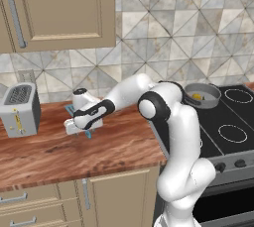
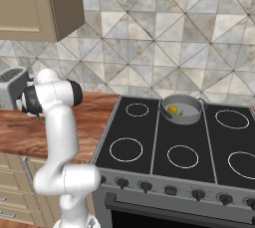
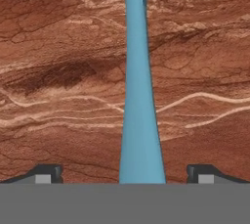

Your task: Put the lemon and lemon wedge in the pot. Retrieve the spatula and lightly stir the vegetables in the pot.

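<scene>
Gripper (image 3: 125, 175) is positioned low over the wooden counter (image 3: 58, 71), jaws spread wide, nothing clamped. Spatula (image 3: 139, 96) handle is seen lying flat on the counter between the fingertips (image 3: 45, 174), running toward 12 o'clock in the hand view. Pot (image 2: 182, 108) is seen on the stove's (image 2: 164, 142) rear burner, lemon (image 2: 172, 109) inside at 9 o'clock, lemon wedge (image 2: 181, 113) just beside it.
</scene>
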Robot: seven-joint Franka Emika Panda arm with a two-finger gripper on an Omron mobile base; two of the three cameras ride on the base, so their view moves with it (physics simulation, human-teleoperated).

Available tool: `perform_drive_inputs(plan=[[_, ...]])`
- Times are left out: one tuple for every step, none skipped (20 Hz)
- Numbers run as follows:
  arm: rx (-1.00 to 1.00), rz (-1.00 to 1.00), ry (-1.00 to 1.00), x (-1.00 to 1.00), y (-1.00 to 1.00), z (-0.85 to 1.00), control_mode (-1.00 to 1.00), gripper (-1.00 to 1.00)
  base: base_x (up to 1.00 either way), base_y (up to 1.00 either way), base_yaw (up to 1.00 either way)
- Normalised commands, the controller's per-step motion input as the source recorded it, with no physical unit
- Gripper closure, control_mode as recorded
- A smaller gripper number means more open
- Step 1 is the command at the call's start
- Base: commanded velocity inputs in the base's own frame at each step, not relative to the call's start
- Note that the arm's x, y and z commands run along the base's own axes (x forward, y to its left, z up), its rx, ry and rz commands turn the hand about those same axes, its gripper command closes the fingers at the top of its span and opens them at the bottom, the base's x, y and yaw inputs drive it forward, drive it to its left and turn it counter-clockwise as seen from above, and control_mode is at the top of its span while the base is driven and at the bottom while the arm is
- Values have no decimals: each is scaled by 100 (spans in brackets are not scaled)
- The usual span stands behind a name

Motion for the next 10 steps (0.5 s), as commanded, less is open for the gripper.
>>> perform_drive_inputs(plan=[[0,-4,0,-23,-21,-41,-100,-100,0,0,0],[0,-5,0,-30,-15,-45,-100,-100,0,0,0],[0,-4,0,-31,-11,-49,-100,-100,0,0,0],[0,-5,0,-30,-14,-59,-100,-100,0,0,0],[-2,-5,0,-24,-10,-70,-100,100,0,0,0],[0,-4,0,-24,-11,-81,-100,100,0,0,0],[0,-1,0,-23,-18,-84,-100,100,0,0,0],[0,0,0,-35,-31,-83,-100,100,0,0,0],[0,0,0,-36,-32,-82,-100,100,0,0,0],[0,0,0,-50,-29,-73,-100,100,0,0,0]])
